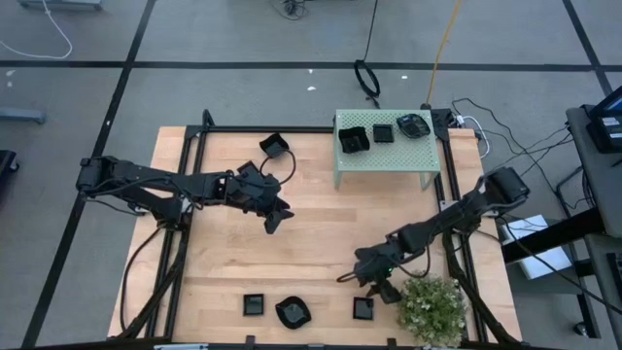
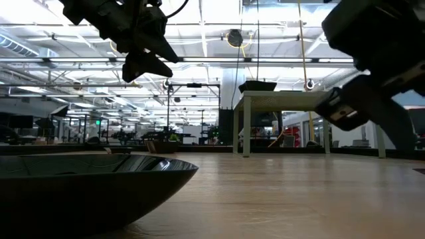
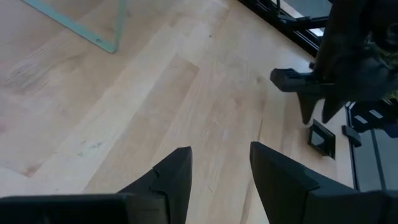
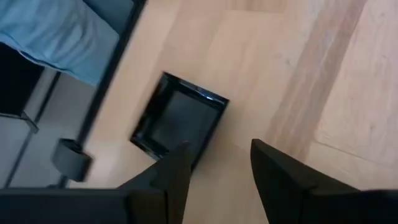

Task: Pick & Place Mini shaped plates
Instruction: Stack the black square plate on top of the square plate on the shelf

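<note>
Three small black plates lie along the table's near edge: a square one (image 1: 254, 304), a wavy-rimmed one (image 1: 293, 312) that fills the low view's foreground (image 2: 86, 186), and a square one (image 1: 362, 309) (image 4: 180, 121). My right gripper (image 1: 367, 282) (image 4: 217, 165) hovers open just above and short of that last plate, touching nothing. Another black plate (image 1: 275, 146) lies on the table's far side. Three more plates (image 1: 383, 133) rest on the pale green stand (image 1: 389, 156). My left gripper (image 1: 277, 216) (image 3: 221, 168) hangs open over the table's middle, with nothing between its fingers.
A green bushy plant (image 1: 432, 306) stands at the near right corner, close beside my right gripper. The stand occupies the far right. A black frame (image 1: 185, 194) runs along the table's left, far and right sides. Bare wood lies between the two grippers.
</note>
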